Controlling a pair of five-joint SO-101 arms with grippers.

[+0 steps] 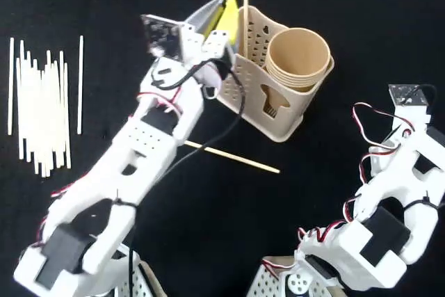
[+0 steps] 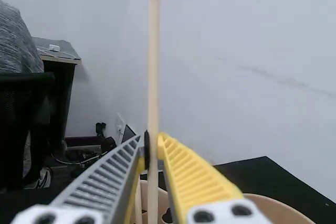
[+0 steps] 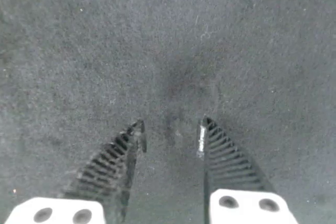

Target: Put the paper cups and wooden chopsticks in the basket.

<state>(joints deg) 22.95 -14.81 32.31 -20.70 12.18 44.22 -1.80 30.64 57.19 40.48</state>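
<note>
Left gripper (image 2: 152, 142) clamping one chopstick (image 2: 153, 51) over basket (image 1: 278, 119), one cup stack (image 1: 299, 57) inside, one loose chopstick (image 1: 233, 157), right gripper (image 3: 170, 129) parted, empty

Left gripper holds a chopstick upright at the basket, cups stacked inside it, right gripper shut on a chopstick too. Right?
No: the right gripper is open and empty over the table, per the right wrist view. The left gripper does hold a chopstick upright at the basket, cups stacked inside.
</note>
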